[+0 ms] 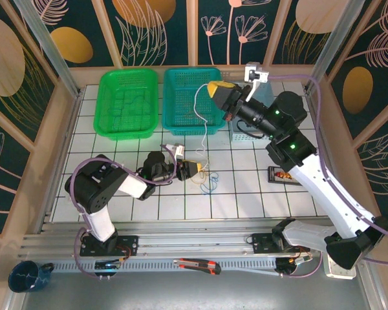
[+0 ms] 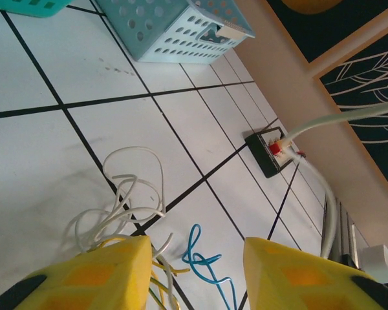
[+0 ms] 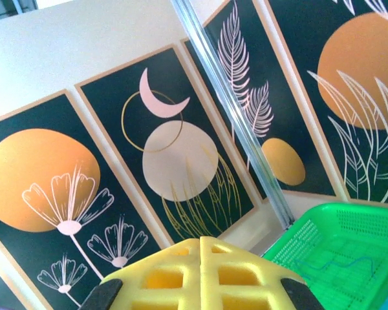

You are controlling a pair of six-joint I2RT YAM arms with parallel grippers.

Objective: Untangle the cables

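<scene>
Two left fingers (image 2: 97, 271) parted with nothing between them, low over the counter (image 2: 39, 168), just short of the cables (image 1: 207, 175) clumped near its middle. Right fingers (image 3: 200, 271) pressed together, raised high over the teal basket (image 1: 191, 97), apparently pinching one end of the white cable (image 1: 203, 129), strung from there down to the clump.

Probably very light, limp and a little springy. Likely to slip from smooth pads and to drag neighbours along. Best taken at a free end or an outer loop, not at the knot.

Left wrist view telling the strands apart: white loops loose on the tiles, blue cable (image 2: 204, 265) curled just right of them, yellow cable (image 2: 161, 274) tucked beside the left-hand finger. From overhead, a mere small tangle there, but also the lifted white strand and the height of the right arm. Right wrist view adding the green basket (image 3: 349, 252) below the closed pads.
</scene>
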